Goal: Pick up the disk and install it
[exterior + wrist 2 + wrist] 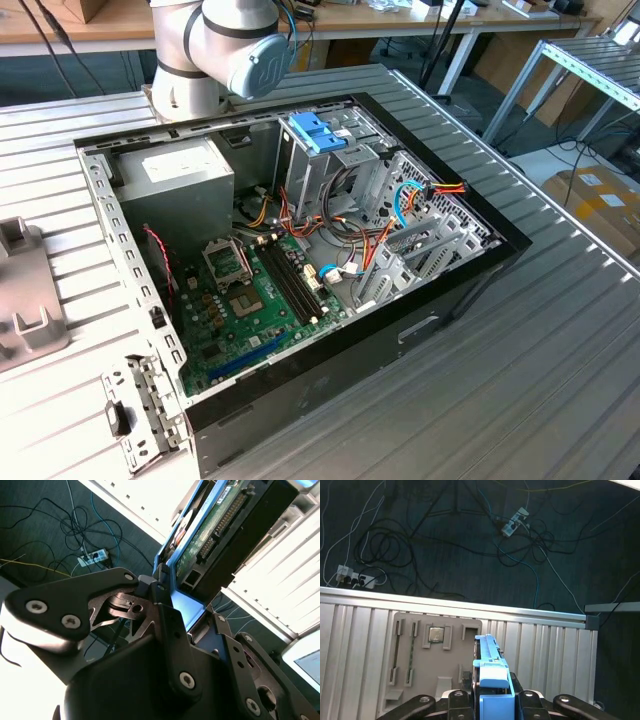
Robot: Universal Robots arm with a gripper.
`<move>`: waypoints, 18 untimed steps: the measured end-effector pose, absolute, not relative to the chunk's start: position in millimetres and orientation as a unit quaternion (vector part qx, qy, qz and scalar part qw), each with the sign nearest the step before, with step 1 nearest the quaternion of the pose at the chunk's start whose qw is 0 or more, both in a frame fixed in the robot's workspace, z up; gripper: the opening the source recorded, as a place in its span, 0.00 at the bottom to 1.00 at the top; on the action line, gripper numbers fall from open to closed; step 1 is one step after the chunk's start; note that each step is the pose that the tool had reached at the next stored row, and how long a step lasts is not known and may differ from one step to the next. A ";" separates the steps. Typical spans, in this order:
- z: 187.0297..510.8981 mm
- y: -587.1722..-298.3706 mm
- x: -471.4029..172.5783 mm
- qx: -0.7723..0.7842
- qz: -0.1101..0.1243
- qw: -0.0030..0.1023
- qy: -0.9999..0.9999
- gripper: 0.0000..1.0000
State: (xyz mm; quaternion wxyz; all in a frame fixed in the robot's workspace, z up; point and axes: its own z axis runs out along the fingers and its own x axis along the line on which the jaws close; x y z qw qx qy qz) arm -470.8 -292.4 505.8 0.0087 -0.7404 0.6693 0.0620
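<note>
Second wrist view shows the fingers (167, 620) clamped on the disk (215, 525), its far end cut off

An open black metal computer case (440, 330) lies on a ribbed aluminium table (540, 400), showing a green motherboard (235, 320), a grey box-shaped power supply (180, 180) and a blue plastic two-tabbed piece (317, 132), with a pale grey robot arm joint (225, 45) beyond it.
</note>
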 end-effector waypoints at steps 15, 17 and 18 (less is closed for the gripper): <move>508.0 -294.4 -470.3 -0.740 0.062 0.009 0.669 0.37; 507.9 -294.6 -470.1 -0.740 0.062 0.009 0.669 0.37; 508.0 -294.7 -469.9 -0.740 0.062 0.009 0.669 0.37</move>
